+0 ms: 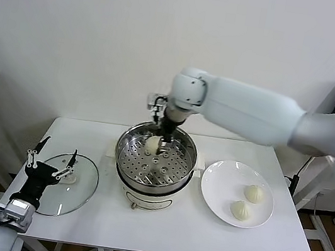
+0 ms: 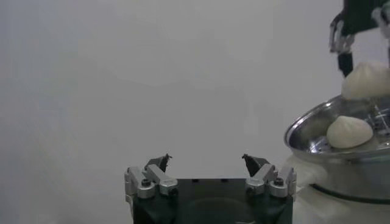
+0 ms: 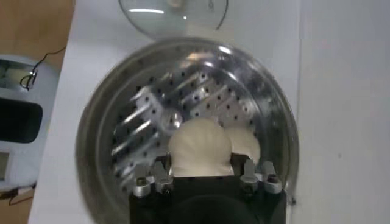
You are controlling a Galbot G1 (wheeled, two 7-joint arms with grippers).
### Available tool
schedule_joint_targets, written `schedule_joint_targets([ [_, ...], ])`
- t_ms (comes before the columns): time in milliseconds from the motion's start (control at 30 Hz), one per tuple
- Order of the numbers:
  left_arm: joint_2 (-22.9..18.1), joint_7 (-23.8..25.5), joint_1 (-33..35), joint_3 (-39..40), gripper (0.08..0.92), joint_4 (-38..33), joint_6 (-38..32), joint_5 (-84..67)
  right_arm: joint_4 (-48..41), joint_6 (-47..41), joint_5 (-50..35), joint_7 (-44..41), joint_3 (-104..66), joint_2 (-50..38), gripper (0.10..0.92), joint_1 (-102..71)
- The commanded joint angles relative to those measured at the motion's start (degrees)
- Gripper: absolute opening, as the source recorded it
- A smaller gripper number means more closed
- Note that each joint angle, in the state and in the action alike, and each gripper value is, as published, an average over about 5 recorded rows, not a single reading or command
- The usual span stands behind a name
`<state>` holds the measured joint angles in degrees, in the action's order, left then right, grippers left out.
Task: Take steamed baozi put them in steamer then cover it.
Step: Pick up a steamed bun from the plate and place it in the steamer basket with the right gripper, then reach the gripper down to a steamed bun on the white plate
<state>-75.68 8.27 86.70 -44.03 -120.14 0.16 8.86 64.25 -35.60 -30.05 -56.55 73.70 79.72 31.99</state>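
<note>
While the right gripper [image 1: 159, 143] hangs over the steamer [image 1: 184, 142], clamped on a bun [image 3: 199, 145] for lowering beside one already inside [image 2: 349, 131], the left gripper [image 1: 51, 157] waits open above the lid [image 1: 80, 191]; two buns [image 1: 246, 202] remain plated.

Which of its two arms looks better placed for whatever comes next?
The right. The right gripper is shut on a baozi above the steamer, ready to set it beside the baozi already on the tray. The left gripper hangs open over the cover, well placed only for covering later.
</note>
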Motion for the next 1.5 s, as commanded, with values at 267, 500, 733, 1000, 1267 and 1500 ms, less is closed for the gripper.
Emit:
schedule_joint_targets([
  [267,-0.02,0.04,0.47,-0.27,0.823,-0.08,-0.27,-0.08,-7.36,-0.58,4.46,0.42,-1.49,7.03,0.67,-5.58],
  [500,-0.04,0.1,0.6,-0.32,0.823,0.14,-0.47,-0.03,-7.7,-0.21,4.35,0.81,-1.78,7.29,0.735,-5.93],
  [733,-0.14,0.11,0.95,-0.74,0.823,-0.22,-0.49,-0.06,-4.12,0.26,3.39,-0.23,-2.93,3.42,0.821,-3.27],
  [1000,-0.28,0.01,1.54,-0.71,0.823,-1.52,-0.3,-0.03,8.26,1.64,-0.32,-6.19,-1.86,-14.84,0.823,8.61],
  [1267,-0.2,-0.11,1.63,-0.22,0.823,-2.17,0.12,0.11,18.69,6.0,3.51,-11.85,3.9,-36.29,0.823,15.73],
  [1500,-0.36,-0.16,1.92,0.32,0.823,-2.74,0.23,0.21,21.98,10.35,14.95,-13.87,5.09,-48.31,0.823,8.97],
])
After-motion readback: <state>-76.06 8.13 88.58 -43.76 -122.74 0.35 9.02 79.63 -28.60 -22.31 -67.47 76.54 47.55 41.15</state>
